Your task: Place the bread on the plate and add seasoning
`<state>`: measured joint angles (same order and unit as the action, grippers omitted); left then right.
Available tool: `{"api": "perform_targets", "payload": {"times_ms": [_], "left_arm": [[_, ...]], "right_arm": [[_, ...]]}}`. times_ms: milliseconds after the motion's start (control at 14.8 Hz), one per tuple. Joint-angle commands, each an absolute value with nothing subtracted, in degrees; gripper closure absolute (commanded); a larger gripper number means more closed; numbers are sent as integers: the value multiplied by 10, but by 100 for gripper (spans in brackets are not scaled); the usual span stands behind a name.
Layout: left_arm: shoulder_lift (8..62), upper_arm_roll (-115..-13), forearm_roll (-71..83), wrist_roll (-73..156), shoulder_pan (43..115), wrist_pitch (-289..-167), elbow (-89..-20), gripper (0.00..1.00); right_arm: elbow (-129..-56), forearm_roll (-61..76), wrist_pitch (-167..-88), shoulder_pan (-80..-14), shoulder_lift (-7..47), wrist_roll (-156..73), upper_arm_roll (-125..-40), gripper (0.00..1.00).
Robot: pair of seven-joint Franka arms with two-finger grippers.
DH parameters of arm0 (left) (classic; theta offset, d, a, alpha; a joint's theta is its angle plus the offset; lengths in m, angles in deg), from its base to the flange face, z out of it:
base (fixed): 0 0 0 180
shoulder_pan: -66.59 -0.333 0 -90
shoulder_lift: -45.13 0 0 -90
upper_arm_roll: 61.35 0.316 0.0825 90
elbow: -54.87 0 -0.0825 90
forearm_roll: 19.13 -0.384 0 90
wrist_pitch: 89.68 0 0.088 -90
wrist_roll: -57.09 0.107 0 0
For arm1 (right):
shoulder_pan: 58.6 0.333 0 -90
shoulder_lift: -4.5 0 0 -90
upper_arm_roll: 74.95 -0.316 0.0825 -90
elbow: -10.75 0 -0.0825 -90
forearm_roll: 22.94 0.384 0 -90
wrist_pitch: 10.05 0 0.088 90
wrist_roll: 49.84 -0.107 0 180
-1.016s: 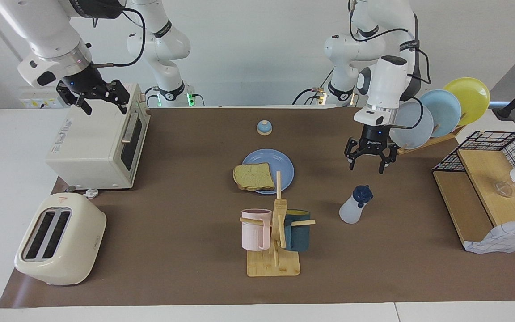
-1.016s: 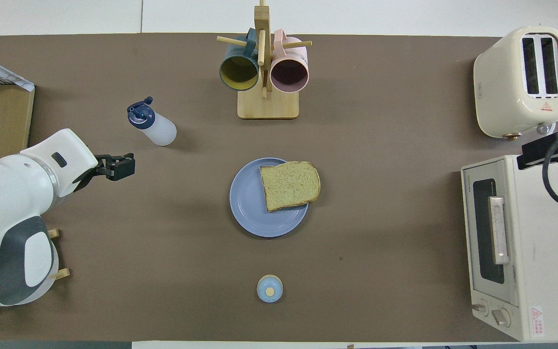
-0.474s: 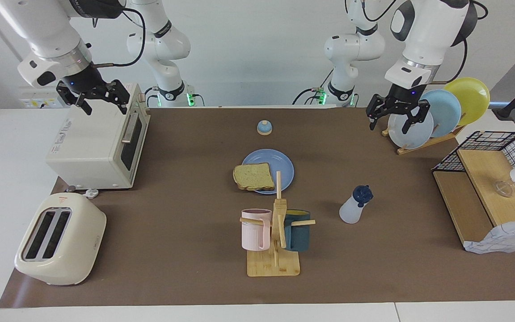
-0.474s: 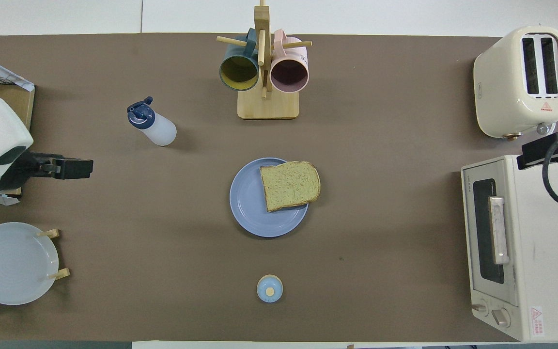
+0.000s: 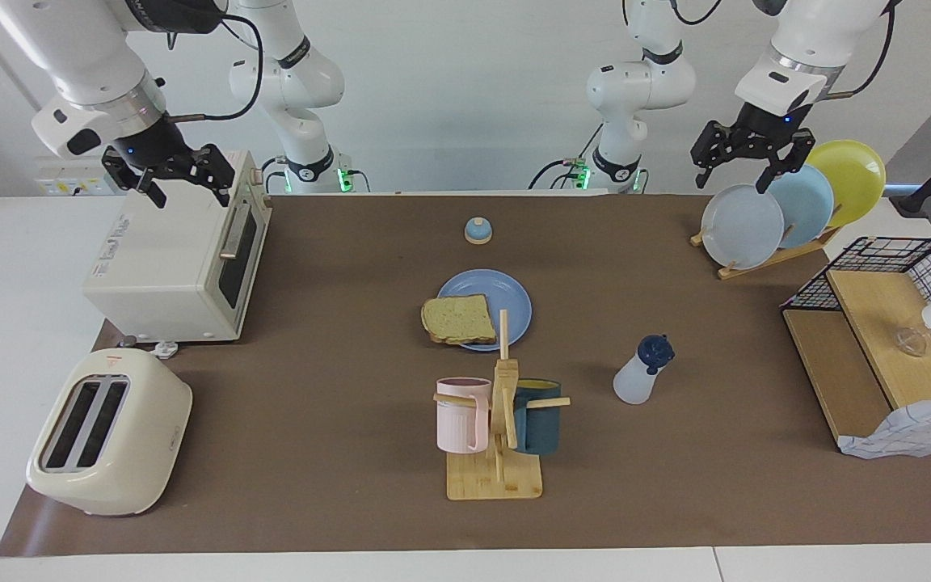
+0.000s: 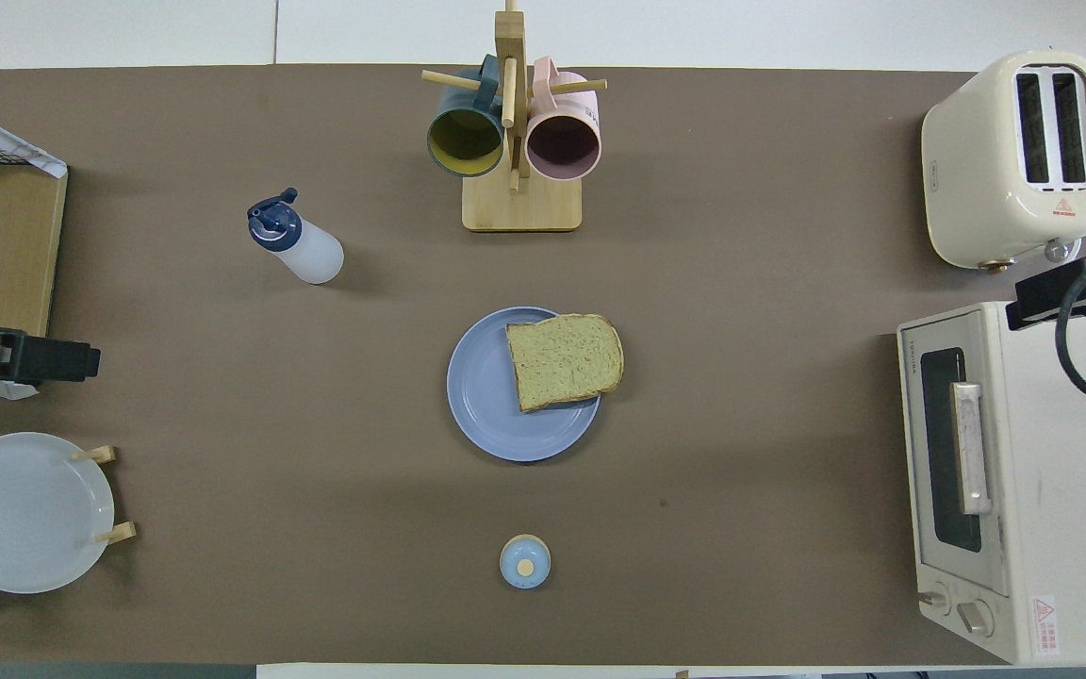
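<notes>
well apart from the seasoning (image 5: 642, 373), the left gripper (image 5: 744, 158) hangs near the plate rack (image 5: 764, 257), fingers spread.

One camera sits high across the table and faces the two robots, taking in the whole brown table mat (image 5: 336, 364) from well back, with both arm bases along its top edge. The other hangs high above the robots' end and looks steeply down and forward. Both views share the mat's middle: the round blue plate (image 5: 506, 303) (image 6: 491, 415), the wooden mug stand (image 5: 494, 475) (image 6: 521, 203) and the cream two-slot toaster (image 5: 110, 432) (image 6: 1014, 160), shown half a turn apart.
</notes>
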<state>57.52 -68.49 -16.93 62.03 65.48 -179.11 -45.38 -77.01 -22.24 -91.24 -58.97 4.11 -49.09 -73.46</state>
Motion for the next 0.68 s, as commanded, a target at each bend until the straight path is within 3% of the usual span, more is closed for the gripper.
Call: {"api": "perform_targets", "payload": {"times_ms": [0, 339, 610], "left_arm": [[552, -689, -176, 625, 635, -1748, -416, 0], [548, -689, -178, 625, 637, -1756, -439, 0], [495, -670, -183, 625, 667, -1752, -385, 0]], "right_arm": [[-786, -224, -922, -595, 28, -476, -736, 0], [-786, -224, -922, -595, 28, -476, -736, 0], [-786, -224, -922, -595, 28, -476, -736, 0]]}}
